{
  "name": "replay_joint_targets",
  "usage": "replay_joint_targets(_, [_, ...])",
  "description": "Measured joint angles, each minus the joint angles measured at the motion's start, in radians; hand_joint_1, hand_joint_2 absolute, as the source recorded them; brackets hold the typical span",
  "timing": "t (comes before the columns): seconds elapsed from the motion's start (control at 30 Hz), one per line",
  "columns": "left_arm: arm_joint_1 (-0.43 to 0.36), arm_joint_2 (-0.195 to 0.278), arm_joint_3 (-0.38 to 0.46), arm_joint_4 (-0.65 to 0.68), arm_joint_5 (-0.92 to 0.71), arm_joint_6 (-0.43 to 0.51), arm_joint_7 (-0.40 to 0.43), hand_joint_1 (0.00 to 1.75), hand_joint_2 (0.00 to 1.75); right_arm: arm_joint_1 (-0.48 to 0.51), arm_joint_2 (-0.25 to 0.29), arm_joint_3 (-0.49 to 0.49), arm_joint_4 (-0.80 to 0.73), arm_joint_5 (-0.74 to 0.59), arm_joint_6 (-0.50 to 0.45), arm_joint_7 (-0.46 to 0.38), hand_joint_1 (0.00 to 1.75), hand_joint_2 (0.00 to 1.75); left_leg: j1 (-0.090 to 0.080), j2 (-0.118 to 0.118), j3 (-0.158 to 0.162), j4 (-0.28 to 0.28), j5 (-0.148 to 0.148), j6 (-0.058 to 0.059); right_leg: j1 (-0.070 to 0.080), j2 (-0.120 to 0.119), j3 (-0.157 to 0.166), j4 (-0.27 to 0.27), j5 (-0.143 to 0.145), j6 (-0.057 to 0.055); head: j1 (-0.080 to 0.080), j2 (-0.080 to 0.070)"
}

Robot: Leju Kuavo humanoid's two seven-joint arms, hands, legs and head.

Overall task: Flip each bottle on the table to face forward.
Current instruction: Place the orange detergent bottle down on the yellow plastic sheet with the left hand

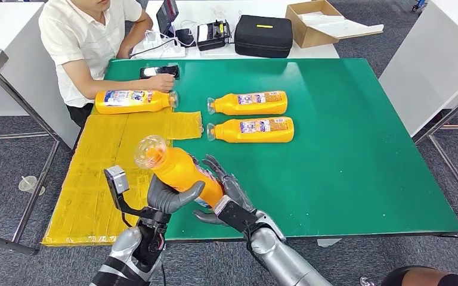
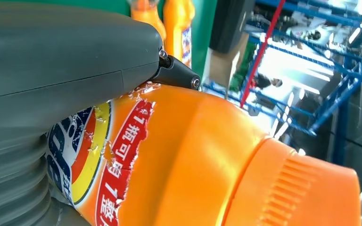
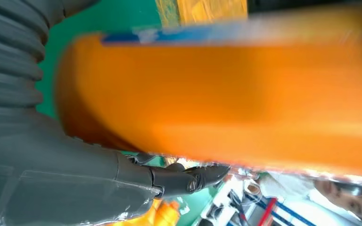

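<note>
Between the left hand (image 1: 170,199) and right hand (image 1: 229,193), only the left holding it, the orange bottle (image 1: 182,170) looks rigid, slick, fairly heavy; grasp mid-body, by the label.

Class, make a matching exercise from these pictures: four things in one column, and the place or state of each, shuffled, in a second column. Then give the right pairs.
Things
1. raised bottle
2. phone
3. black case
4. cardboard box

Places or states
A. open, on the white table beyond the green one
B. held up in the left hand
C. lying on the green table near the person's hand
D. closed, beside the box, on the white table

Pairs: 1-B, 2-C, 3-D, 4-A
</note>
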Motion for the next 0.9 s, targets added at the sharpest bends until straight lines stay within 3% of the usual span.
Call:
replay_joint_targets(0.13, [-0.010,0.025,0.000,-0.006,-0.256,0.229,-0.001,1.75,1.75,0.049,0.011,-0.043,-0.001,0.072,-0.272,0.016,0.00,1.75,0.000,-0.001,-0.001,0.000,0.000,0.000,0.000,0.000,0.000,0.000,0.000,0.000,0.000,0.000])
replay_joint_targets(0.23, [-0.013,0.066,0.015,-0.026,-0.393,0.297,0.002,1.75,1.75,0.093,0.013,-0.103,-0.011,0.109,-0.428,0.019,0.00,1.75,0.000,-0.001,-0.001,0.000,0.000,0.000,0.000,0.000,0.000,0.000,0.000,0.000,0.000,0.000])
replay_joint_targets(0.47, [-0.012,0.102,0.034,-0.055,-0.460,0.319,0.011,1.75,1.75,0.132,0.016,-0.163,-0.031,0.116,-0.470,0.011,0.00,1.75,0.000,-0.001,-0.001,0.000,0.000,0.000,0.000,0.000,-0.001,0.000,0.000,0.000,0.000,0.000])
replay_joint_targets(0.63, [-0.029,0.169,0.041,-0.061,-0.784,0.413,0.098,1.75,1.75,0.166,0.027,-0.242,-0.090,0.080,-0.576,-0.065,0.00,1.75,0.000,0.000,-0.001,0.000,0.000,0.000,0.000,0.000,-0.001,0.000,0.000,0.000,0.000,0.000])
replay_joint_targets(0.9, [-0.139,0.260,0.095,0.031,-1.008,0.304,0.190,1.75,1.75,0.209,0.028,-0.340,-0.251,0.048,-0.582,-0.075,0.00,1.75,0.001,0.001,-0.001,0.000,0.001,-0.001,0.000,0.000,-0.001,0.001,0.000,0.000,0.000,0.000])
